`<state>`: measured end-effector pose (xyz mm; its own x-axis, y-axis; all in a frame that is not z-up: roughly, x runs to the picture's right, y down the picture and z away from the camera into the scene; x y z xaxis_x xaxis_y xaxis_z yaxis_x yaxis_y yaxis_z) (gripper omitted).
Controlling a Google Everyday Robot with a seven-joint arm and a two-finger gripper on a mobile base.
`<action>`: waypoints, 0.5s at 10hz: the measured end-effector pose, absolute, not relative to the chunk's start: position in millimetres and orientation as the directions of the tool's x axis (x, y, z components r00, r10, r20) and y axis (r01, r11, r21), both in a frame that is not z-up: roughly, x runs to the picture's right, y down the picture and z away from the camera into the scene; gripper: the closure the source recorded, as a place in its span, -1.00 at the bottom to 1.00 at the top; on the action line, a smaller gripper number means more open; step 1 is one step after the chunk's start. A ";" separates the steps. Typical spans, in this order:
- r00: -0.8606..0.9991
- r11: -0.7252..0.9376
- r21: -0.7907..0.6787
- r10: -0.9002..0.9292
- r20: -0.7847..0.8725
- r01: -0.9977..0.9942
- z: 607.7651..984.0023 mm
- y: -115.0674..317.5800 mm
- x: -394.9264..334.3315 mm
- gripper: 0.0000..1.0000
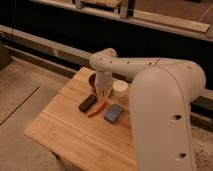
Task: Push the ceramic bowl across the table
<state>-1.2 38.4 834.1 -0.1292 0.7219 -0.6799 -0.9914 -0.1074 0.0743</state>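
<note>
Speckled floor (20, 95) is filling the left side, with a dark railed wall running behind it. The table (65, 130) is sitting mid-frame, plank top with the seams showing. Left to right: a dark flat block (87, 103) is lying just left of the gripper (103, 93) and nearer the camera. The ceramic bowl (92, 80) is sitting just left of and behind the gripper, close to the table's far edge, with the wrist hiding its right part. The gripper is hanging over the far-middle of the tabletop, clenched shut, nothing visibly held. I can't tell whether it's touching the bowl's rim or only hanging beside it, because the wrist is covering the contact zone. An orange strip-like item (97, 109) is lying right in front of the gripper. A blue sponge (113, 113) is lying front-right of it, and a white cup (120, 89) is standing just to its right. The arm (150, 70) is reaching in from the right, and its big link is blocking the table's right side. Progress, as I'm reading it: the approach is still under way, with the closed gripper lining up as a pusher next to the bowl. The bowl is sitting near the far edge, so most of the travel across the table looks undone. What's remaining is getting firm contact and sweeping the bowl over open planks while avoiding the cup and the block.
</note>
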 end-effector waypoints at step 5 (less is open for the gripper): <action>-0.002 -0.014 -0.012 0.743 -0.669 -1.000 866.1 10.2 -31.2 1.00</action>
<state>-31.2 10.2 866.1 -0.0025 0.7429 -0.6693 -0.9998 -0.0145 -0.0124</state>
